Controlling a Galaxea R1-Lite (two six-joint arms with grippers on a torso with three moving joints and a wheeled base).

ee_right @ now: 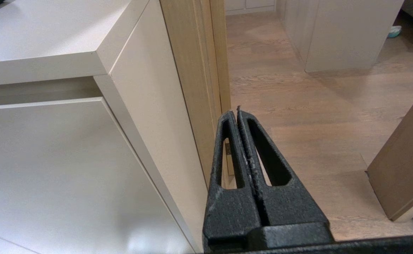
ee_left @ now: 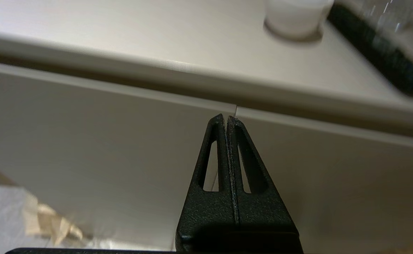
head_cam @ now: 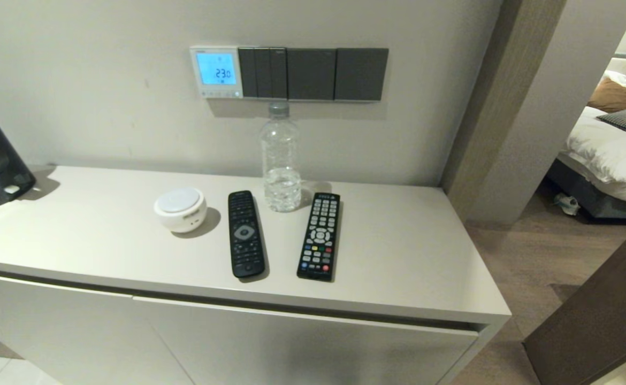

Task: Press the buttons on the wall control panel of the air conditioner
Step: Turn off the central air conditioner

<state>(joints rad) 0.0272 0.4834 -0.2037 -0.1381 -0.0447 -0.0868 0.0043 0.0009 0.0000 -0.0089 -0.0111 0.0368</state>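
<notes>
1. Grippers low, in front of the cabinet [head_cam: 291, 342]: left gripper [ee_left: 226, 118] pressed shut on nothing, tips aimed at the seam between the two cabinet doors just under the top's front edge; right gripper [ee_right: 235, 113] likewise closed and empty, beside the cabinet's right corner, over wooden floor [ee_right: 316, 116].
2. On the cabinet top, nearest the front: two black remotes lying flat, long axes running front to back — plain black remote [head_cam: 245, 233] on the left, remote with coloured keys [head_cam: 319, 236] on the right, slightly apart.
3. Left of them: small round white device [head_cam: 180, 209].
4. Behind, between the remotes' far ends: clear water bottle [head_cam: 280, 159], upright, cap on.
5. On the wall above the bottle: air conditioner's wall control panel [head_cam: 216, 71], square, flush to the wall, face toward the room; screen lit light blue, reading 23.0.
6. Along its bottom edge: buttons [head_cam: 217, 94], a row running horizontally, left to right.
7. Touching the panel's right side: dark grey switch plates [head_cam: 313, 74], in a horizontal row.
</notes>
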